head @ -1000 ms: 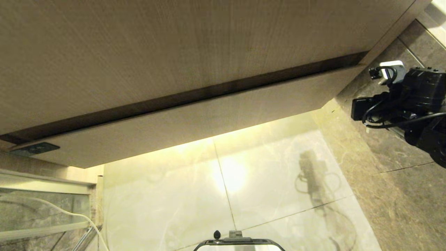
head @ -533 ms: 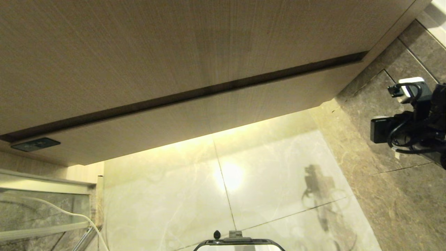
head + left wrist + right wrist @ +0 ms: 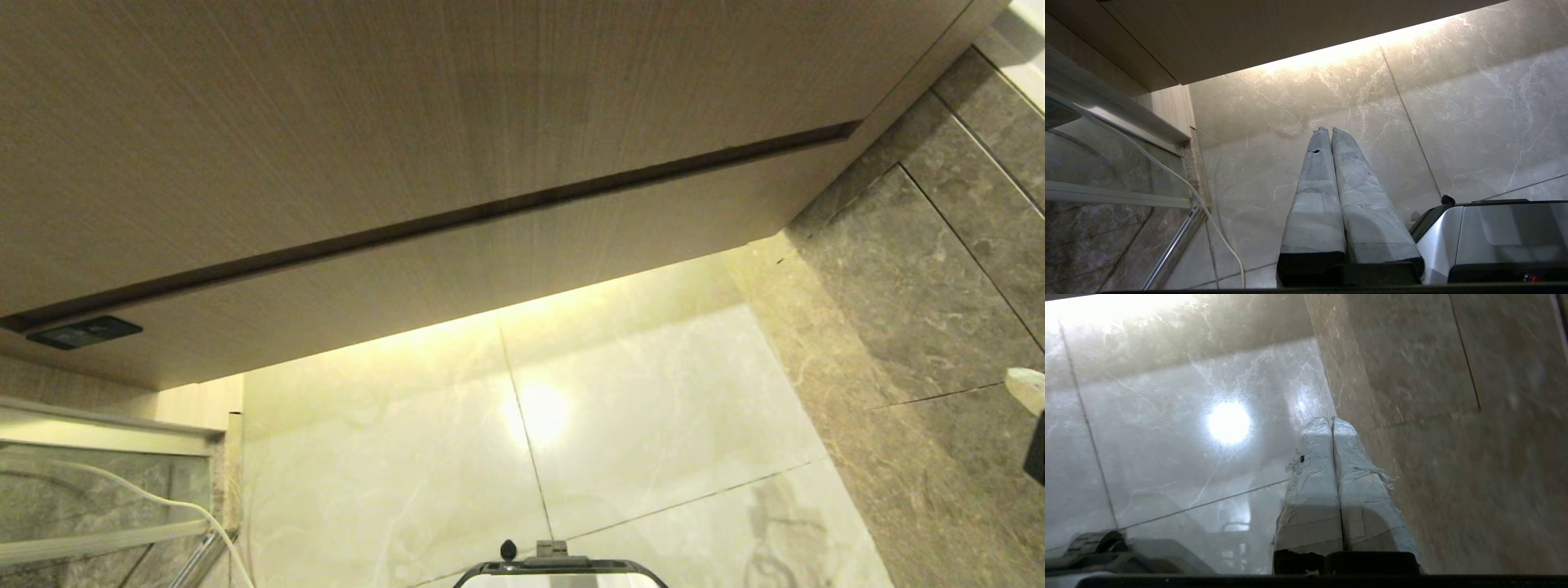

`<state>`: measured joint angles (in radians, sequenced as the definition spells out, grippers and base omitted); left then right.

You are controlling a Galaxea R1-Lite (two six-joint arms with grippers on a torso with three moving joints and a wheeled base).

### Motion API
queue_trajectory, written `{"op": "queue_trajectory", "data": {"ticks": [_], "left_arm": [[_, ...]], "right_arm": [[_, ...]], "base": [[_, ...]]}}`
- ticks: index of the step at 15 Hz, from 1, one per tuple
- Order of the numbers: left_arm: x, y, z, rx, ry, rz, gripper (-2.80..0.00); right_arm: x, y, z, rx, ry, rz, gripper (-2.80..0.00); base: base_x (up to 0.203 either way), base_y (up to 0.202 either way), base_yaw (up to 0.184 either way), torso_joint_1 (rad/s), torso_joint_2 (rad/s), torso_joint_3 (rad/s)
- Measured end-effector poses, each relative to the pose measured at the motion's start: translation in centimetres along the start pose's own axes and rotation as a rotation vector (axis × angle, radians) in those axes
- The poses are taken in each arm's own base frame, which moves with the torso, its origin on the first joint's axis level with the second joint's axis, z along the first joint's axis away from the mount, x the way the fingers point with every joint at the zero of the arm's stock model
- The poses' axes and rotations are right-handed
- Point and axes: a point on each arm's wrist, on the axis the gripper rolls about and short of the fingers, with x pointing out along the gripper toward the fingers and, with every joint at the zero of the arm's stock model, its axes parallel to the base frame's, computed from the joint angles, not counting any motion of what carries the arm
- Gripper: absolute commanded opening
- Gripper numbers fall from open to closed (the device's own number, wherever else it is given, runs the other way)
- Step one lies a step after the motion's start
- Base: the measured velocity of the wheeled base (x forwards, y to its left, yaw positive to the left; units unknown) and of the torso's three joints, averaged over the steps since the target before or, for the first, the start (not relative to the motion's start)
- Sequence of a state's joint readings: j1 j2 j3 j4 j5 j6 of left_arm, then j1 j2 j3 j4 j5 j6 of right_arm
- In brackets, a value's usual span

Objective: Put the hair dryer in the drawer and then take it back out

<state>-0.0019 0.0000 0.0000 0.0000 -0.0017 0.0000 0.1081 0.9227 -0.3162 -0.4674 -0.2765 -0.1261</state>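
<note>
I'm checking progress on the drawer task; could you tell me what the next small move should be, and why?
Probably keep drawing the shut, empty right end effector back from the closed drawer front to rest; no hair dryer is visible.

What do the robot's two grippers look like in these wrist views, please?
Both look alike. The left gripper has two long, tapered fingers wrapped in pale grey tape, creased and worn, with a small dark hole near one tip, rising from a black base. The right gripper has the same taped fingers, with frayed tape edges and a similar dark spot. A thin white cable shows in the left view.
</note>
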Motion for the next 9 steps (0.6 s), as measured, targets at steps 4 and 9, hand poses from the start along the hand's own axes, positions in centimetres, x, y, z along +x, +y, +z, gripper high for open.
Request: {"op": "queue_trajectory", "data": {"ticks": [4, 9], "left_arm": [[0.0, 0.0, 0.0, 0.000, 0.000, 0.001, -2.80], [0.0, 0.0, 0.0, 0.000, 0.000, 0.000, -2.80]], "right_arm": [[-6.8, -1.4, -4.0, 0.060, -0.016, 0.014, -2.80], [-11.2, -1.4, -10.7, 0.050, -0.093, 0.254, -2.80]], "base": [[0.000, 0.000, 0.000, 0.000, 0.00, 0.000], [0.000, 0.000, 0.000, 0.000, 0.00, 0.000]]}}
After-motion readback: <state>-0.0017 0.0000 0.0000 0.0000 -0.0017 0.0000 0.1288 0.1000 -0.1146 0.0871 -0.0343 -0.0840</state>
